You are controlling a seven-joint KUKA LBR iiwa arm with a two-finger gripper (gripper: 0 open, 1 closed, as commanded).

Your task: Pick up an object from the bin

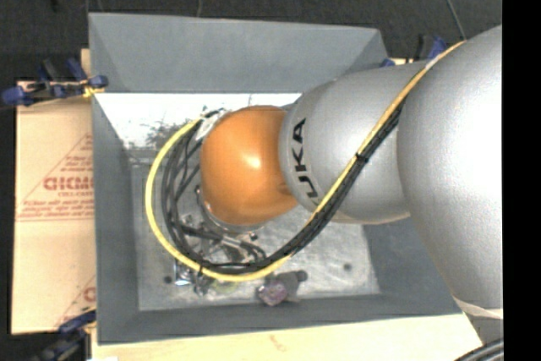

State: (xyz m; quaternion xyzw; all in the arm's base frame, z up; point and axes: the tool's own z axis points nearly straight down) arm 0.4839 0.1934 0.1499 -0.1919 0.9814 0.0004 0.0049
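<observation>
My gripper (221,236) reaches down into the front left part of the bin, mostly hidden under the arm's orange cover and its cables. A small purplish-grey lump (273,292) lies on the bin floor by the front wall, a little to the right of the gripper. A dark, short thing (296,276) lies touching it on the right. Small bluish and pale bits (183,278) sit on the floor to the front left of the gripper.
The arm with its orange cover and looped yellow and black cables spans the middle and right of the bin. Dark specks lie scattered on the floor near the back left wall (152,131).
</observation>
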